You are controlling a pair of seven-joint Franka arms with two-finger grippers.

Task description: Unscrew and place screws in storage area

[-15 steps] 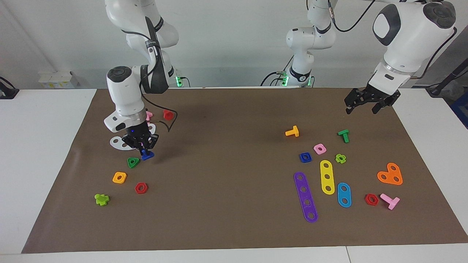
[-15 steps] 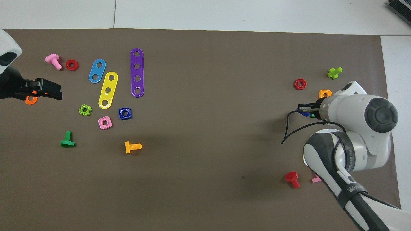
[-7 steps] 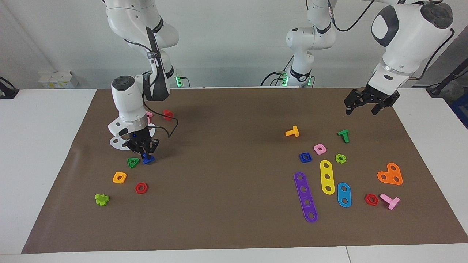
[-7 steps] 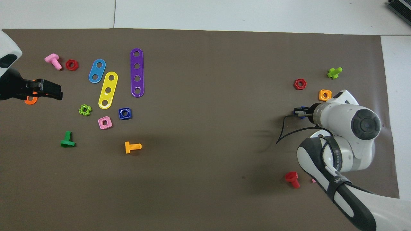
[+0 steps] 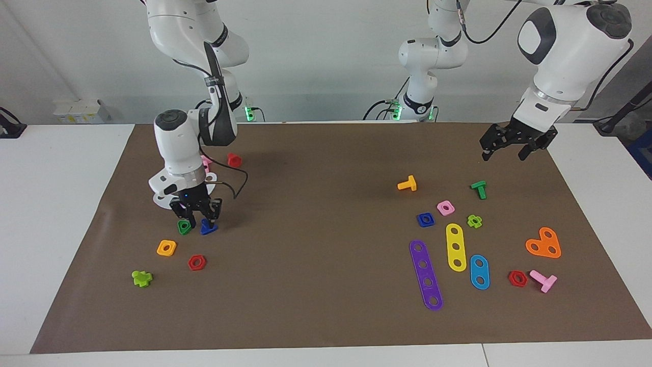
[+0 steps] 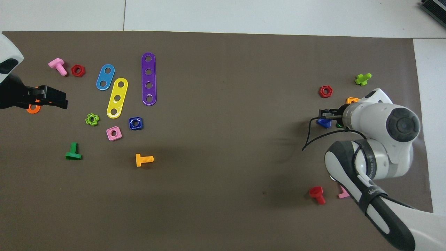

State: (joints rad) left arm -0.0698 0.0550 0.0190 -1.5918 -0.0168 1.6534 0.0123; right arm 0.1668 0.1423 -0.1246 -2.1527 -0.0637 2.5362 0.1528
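The dark-blue triangular nut (image 5: 208, 228) lies on the brown mat beside the green triangular nut (image 5: 184, 227), toward the right arm's end. It also shows in the overhead view (image 6: 324, 122). My right gripper (image 5: 197, 216) hangs just above these two pieces, open and holding nothing; in the overhead view (image 6: 327, 113) the wrist covers most of the green nut. The blue square nut (image 5: 425, 219) lies toward the left arm's end, also in the overhead view (image 6: 135, 123). My left gripper (image 5: 509, 149) waits open and empty in the air over the mat's edge at the left arm's end.
Around the right gripper lie a white holed plate (image 5: 162, 199), a red bolt (image 5: 234, 160), an orange nut (image 5: 166, 247), a red nut (image 5: 196, 262) and a lime bolt (image 5: 141, 278). Near the blue square nut lie a purple strip (image 5: 426, 274), a yellow strip (image 5: 456, 246) and an orange bolt (image 5: 407, 184).
My right gripper came down with the blue triangular nut, set it on the mat beside the green nut, then opened. The left arm has not moved.
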